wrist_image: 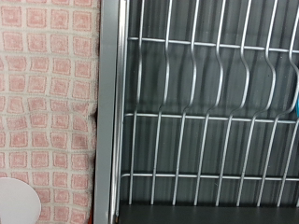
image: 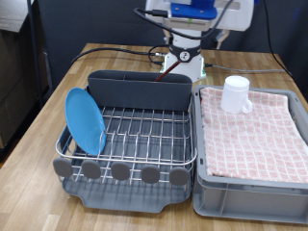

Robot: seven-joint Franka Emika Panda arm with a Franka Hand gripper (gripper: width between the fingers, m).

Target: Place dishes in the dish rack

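Observation:
The dish rack [image: 144,130] is a silver wire grid in a grey tray, with a dark grey utensil bin [image: 140,89] at its back. The light-blue plate [image: 85,120] stands upright in the rack at the exterior view's left. The white mug [image: 237,93] stands on the pink checked cloth in the grey crate. The wooden spoon stands in the utensil bin. My gripper's hand [image: 192,12] is high at the exterior view's top, behind the rack, and holds nothing that I can see. The wrist view shows the rack wires [wrist_image: 210,112], a mug edge [wrist_image: 14,201] and no fingers.
The grey crate [image: 252,188] lined with the pink checked cloth [image: 255,135] stands right of the rack, touching it. Round grey knobs [image: 120,171] line the rack's front. The robot base [image: 183,60] and cables sit behind on the wooden table [image: 38,144].

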